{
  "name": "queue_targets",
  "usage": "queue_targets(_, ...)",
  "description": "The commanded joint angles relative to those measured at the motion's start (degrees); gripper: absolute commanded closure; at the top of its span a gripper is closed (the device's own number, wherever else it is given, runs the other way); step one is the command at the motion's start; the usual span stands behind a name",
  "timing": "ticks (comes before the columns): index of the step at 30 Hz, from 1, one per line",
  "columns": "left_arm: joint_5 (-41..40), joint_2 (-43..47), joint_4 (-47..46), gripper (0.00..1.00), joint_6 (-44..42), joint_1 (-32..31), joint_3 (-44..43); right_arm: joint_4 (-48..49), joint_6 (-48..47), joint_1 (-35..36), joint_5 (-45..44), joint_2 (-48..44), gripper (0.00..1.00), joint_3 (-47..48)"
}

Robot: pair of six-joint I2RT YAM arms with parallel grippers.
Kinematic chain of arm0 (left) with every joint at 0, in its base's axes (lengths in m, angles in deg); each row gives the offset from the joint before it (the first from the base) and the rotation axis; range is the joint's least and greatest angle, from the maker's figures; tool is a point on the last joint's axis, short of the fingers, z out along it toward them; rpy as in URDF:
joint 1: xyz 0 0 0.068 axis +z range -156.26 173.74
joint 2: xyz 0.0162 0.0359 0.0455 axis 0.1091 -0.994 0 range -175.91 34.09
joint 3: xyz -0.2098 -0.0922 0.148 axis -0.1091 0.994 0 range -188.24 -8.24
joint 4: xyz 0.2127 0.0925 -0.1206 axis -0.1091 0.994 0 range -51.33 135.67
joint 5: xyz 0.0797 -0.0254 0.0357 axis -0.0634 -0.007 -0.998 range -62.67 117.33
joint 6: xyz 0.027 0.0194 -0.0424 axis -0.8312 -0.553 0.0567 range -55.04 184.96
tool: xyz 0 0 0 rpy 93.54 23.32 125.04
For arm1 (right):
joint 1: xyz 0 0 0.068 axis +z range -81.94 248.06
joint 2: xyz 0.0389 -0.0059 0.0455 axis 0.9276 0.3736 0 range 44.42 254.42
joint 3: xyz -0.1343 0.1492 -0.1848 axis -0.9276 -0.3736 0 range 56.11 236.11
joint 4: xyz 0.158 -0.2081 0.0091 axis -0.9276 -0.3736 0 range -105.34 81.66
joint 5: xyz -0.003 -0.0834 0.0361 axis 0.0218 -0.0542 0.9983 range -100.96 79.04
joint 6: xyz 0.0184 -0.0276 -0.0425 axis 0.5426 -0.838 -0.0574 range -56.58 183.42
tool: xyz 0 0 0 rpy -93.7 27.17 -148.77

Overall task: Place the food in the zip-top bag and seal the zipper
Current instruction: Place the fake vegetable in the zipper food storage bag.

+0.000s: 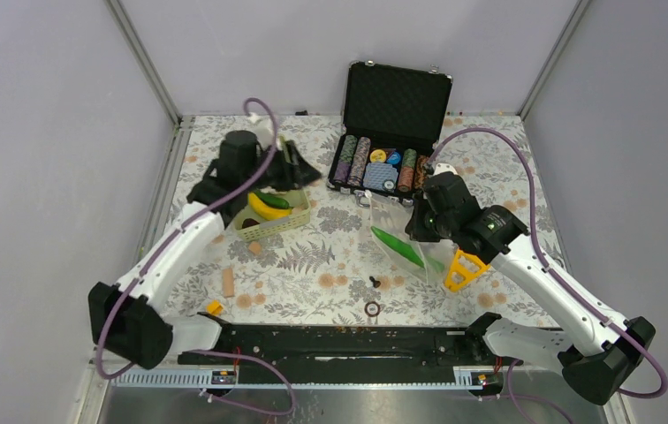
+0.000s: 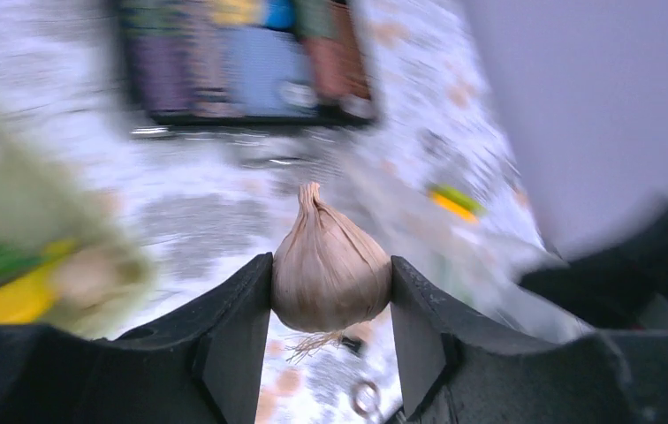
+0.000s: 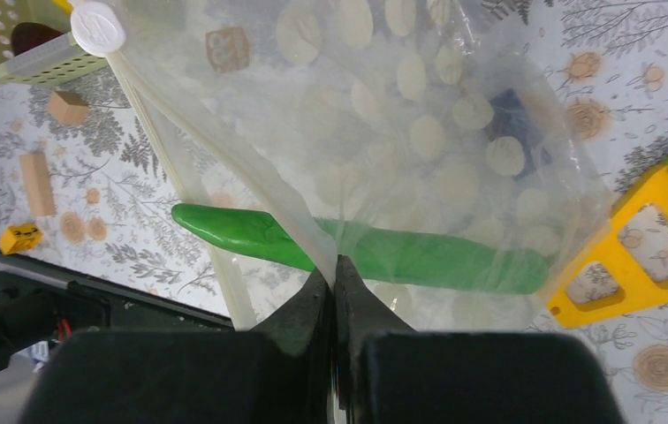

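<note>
Green pepper (image 3: 454, 261) sits mostly in your bag (image 3: 454, 88). Right claw (image 3: 337, 265) pinches its edge, left claw (image 2: 330, 276) squeezes garlic (image 2: 330, 252). Banana (image 1: 267, 208) waits at ten o'clock.

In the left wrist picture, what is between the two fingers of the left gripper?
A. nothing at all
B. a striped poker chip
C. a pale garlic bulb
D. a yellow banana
C: the left wrist view shows the garlic bulb clamped on both sides by the left gripper, its pointed tip upward.
</note>
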Motion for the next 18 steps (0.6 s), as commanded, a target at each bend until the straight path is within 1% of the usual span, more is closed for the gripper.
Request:
queue_targets(1, 12.10, 6.75, -12.16, 0.91, -2.60, -11.61, 0.67, 1.68, 3.93, -0.34, 3.33, -0.81, 1.00, 2.81)
queue_targets(4, 13.28, 9.00, -17.44, 0.91, -1.59, -18.18, 2.76, 2.13, 6.05, -0.30, 4.51, -1.24, 1.00, 3.51)
queue_targets(6, 12.86, 10.10, -20.79, 0.91, -0.92, -21.55, 3.91, 2.99, 7.14, -0.29, 6.80, -1.71, 1.00, 3.84)
queue_targets(11, 8.18, 11.66, -26.13, 0.90, 0.56, -28.33, 7.67, 6.50, 10.36, -0.34, 13.35, -3.53, 1.00, 2.53)
queue_targets(13, 5.56, 11.90, -26.58, 0.89, 0.17, -29.80, 8.73, 9.01, 11.70, -0.30, 15.95, -4.46, 1.00, 1.45)
queue_targets(15, 2.62, 11.45, -25.77, 0.88, -0.11, -31.20, 8.95, 9.55, 12.65, -0.30, 16.73, -4.92, 1.00, 0.89)
queue_targets(18, -2.70, 9.39, -21.26, 0.87, -1.66, -33.40, 7.06, 9.84, 13.38, -0.34, 16.15, -5.12, 1.00, 0.26)
